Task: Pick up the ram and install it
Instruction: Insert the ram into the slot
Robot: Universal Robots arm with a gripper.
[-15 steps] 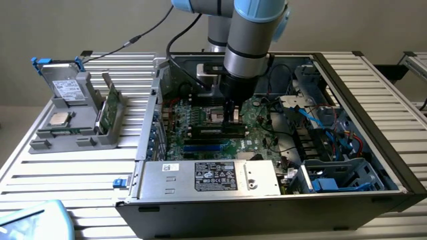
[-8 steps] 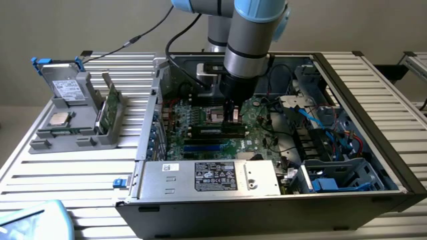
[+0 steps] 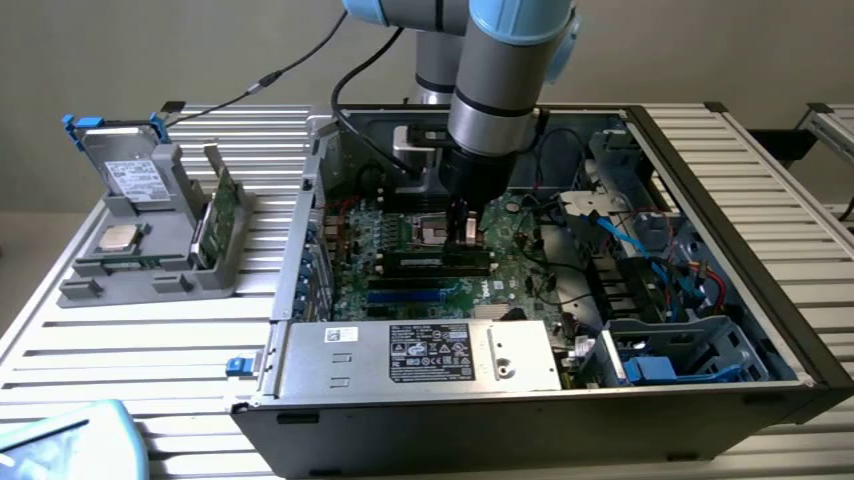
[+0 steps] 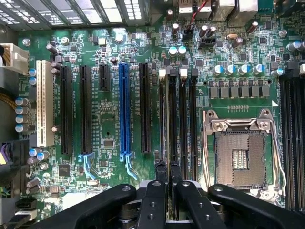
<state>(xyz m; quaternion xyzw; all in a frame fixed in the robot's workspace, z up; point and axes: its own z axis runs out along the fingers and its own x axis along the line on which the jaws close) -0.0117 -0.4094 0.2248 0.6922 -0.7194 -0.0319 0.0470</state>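
Note:
Inside the open computer case (image 3: 787,330), my gripper (image 3: 467,238) reaches straight down onto the motherboard's black memory slots (image 4: 183,119). The ram (image 3: 424,262) is a thin dark stick standing on edge along one slot, seen edge-on in the wrist view (image 4: 166,119). My gripper (image 4: 168,174) is at one end of that stick, its two black fingers (image 4: 161,174) nearly together and shut on the ram's narrow top edge. Whether the stick is fully seated in its slot I cannot tell.
The open processor socket (image 4: 238,157) lies right beside the memory slots. Long expansion slots, one blue (image 4: 124,109), lie on the other side. A silver power supply (image 3: 414,355) and loose cables (image 3: 641,240) crowd the case. A grey holder (image 3: 147,250) with green cards (image 3: 220,215) stands outside.

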